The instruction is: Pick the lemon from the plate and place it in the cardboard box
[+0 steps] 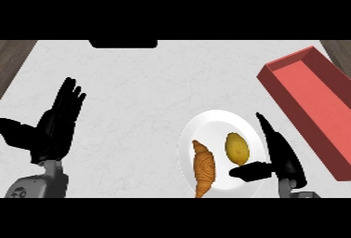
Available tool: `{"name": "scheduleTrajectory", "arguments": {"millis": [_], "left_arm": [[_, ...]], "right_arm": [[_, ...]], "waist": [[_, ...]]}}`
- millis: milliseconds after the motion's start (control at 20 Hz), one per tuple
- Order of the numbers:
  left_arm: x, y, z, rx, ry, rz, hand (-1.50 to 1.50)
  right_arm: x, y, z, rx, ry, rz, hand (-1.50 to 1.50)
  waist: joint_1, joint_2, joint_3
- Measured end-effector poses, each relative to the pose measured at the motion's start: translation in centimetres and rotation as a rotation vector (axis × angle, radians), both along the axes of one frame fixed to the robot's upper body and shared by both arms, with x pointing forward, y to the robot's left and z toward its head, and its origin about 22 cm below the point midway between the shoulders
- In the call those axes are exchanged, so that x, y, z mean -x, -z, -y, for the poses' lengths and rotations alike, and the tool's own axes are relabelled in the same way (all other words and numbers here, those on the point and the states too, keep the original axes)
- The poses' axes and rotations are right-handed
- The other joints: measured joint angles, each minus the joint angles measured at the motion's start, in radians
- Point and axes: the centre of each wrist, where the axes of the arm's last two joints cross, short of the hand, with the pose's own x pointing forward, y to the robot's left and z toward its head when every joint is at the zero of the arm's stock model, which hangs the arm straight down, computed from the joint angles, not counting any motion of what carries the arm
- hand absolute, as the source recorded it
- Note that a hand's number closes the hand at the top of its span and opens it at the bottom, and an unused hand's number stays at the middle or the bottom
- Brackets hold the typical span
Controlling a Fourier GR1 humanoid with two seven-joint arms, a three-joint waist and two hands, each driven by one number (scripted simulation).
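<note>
Both hands open; right hand (277, 153) beside lemon (237, 148).

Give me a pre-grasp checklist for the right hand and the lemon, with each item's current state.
1. Yellow oval lemon lies on the round white plate: ok.
2. Black right hand beside the lemon, fingers straight, thumb pointing at it: ok.
3. Hand closed on the lemon: not ok, nothing held yet.
4. Brown croissant apart from the lemon on its far side: ok.
5. Long red open-topped box unobstructed: ok.
6. Black left hand open, resting at the view's left: ok.
</note>
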Motion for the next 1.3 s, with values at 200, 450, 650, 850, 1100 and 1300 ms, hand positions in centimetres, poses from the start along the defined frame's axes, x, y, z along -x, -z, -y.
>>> {"name": "scheduleTrajectory", "arguments": {"millis": [200, 450, 650, 850, 1100, 1300], "left_arm": [[0.2, 0.8, -0.2, 0.004, 0.003, -0.003, 0.0], [0.7, -0.3, -0.8, 0.003, 0.004, -0.003, 0.0], [0.3, 0.5, -0.9, 0.0, 0.008, -0.001, 0.0], [0.3, 0.2, 0.0, -0.001, 0.013, -0.003, 0.0], [0.2, -0.8, -0.6, 0.0, 0.013, -0.007, 0.0], [0.3, -0.6, -0.2, 0.002, 0.015, -0.004, 0.0]], "right_arm": [[0.0, 0.1, -0.8, -0.001, -0.007, -0.011, -1.5], [-0.4, 0.9, -1.0, -0.004, -0.012, -0.022, -1.5], [-0.8, 1.2, -0.8, 0.003, -0.02, -0.029, -1.5], [-0.9, 1.9, -1.1, 0.009, -0.023, -0.03, -1.5], [-1.1, 1.9, -1.5, 0.014, -0.03, -0.021, 1.5], [-1.5, 2.6, -1.8, 0.043, -0.061, 0.007, 1.5]], "waist": [[0.0, 0.0, 0.0], [0.001, 0.0, 0.0], [0.0, 0.0, 0.0], [0.0, 0.0, 0.0], [0.0, 0.0, 0.0], [0.002, -0.001, 0.0]]}}
